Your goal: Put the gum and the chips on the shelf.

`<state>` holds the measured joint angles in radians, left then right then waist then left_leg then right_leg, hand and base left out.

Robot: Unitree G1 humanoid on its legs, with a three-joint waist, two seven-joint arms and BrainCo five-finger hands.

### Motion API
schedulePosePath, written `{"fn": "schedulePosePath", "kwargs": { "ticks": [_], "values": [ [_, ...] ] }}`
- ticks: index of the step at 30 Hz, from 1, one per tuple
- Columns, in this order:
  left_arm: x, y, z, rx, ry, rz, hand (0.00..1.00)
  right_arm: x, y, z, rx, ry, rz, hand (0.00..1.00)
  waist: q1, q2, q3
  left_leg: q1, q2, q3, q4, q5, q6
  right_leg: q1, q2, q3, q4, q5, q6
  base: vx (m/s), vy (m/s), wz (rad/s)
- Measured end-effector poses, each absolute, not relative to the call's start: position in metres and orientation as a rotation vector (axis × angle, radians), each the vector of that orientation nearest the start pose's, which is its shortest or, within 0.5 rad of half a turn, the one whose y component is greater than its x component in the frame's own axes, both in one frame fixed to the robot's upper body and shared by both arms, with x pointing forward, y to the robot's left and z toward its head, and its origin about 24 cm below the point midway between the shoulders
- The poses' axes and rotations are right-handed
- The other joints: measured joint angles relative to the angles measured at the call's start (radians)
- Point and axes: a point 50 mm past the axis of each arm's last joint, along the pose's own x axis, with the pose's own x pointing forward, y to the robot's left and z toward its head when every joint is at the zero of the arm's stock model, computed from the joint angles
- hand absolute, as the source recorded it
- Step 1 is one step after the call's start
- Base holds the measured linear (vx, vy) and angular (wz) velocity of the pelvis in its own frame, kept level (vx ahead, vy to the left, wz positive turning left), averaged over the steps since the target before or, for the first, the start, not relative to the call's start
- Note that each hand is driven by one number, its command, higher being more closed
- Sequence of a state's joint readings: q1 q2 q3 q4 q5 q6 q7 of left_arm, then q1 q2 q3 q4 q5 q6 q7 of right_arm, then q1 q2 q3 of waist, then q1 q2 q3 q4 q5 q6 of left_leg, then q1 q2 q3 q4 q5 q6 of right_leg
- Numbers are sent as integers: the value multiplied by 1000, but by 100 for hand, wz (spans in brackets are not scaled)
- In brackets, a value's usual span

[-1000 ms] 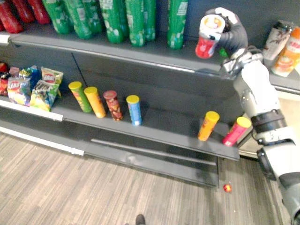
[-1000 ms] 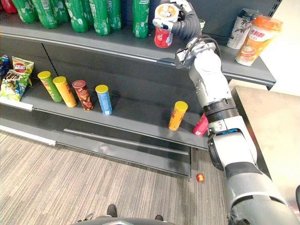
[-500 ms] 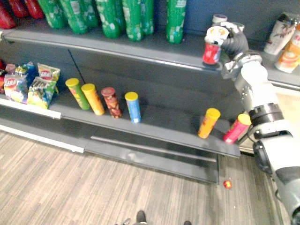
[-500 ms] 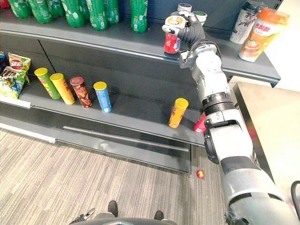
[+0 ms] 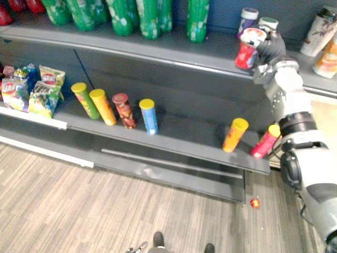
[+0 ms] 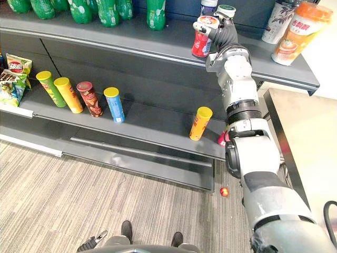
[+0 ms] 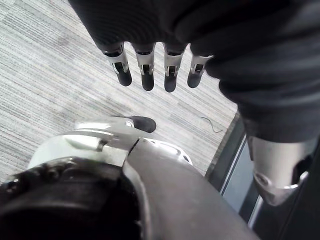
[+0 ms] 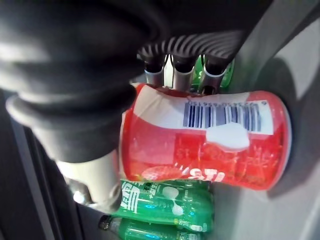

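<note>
Six chip tubes (image 5: 149, 116). One red canister (image 5: 247, 50), two small lidded jars (image 5: 247, 18) and two tall drink cups (image 6: 295, 31). At least six green bottles (image 5: 197, 21) (the row is crowded and cropped at the top). One small red ball (image 5: 255, 203). Snack bags (image 5: 42, 92): too bunched to count.

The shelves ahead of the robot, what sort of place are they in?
Probably a shop aisle or a mock-up of one: dark shelves stocked with green bottles, a row of chip tubes and snack bags. The right hand holds a red canister at the upper shelf.
</note>
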<state>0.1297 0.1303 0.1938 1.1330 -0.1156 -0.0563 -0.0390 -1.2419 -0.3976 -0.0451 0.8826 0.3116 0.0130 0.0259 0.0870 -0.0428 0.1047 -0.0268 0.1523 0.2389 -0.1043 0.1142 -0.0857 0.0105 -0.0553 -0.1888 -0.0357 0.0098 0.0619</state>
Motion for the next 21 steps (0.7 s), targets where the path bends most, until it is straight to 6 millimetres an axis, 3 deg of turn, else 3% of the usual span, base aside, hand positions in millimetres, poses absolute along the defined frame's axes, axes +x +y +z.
{"fn": "schedulePosePath", "kwargs": {
  "ticks": [9, 10, 21],
  "values": [
    [65, 223, -165, -105, 1151, 312, 0, 414, -187, 290, 35, -384, 2, 100, -1, -4, 12, 0, 0, 6, 0, 0, 0, -1, 0, 3, -1, 0, 0, 0, 0, 0],
    [65, 222, -165, -102, 1152, 307, 0, 414, -187, 290, 35, -384, 2, 0, -1, -4, 12, 0, 0, 7, 0, 0, 0, -1, 0, 3, -1, 0, 0, 0, 0, 0],
    [67, 223, -164, -97, 1147, 312, 0, 416, -189, 283, 3, -354, -14, 0, -2, -5, 18, 1, 1, 23, 0, 0, 0, -8, 0, 18, -2, 0, 0, 2, 0, -3]
  ]
}}
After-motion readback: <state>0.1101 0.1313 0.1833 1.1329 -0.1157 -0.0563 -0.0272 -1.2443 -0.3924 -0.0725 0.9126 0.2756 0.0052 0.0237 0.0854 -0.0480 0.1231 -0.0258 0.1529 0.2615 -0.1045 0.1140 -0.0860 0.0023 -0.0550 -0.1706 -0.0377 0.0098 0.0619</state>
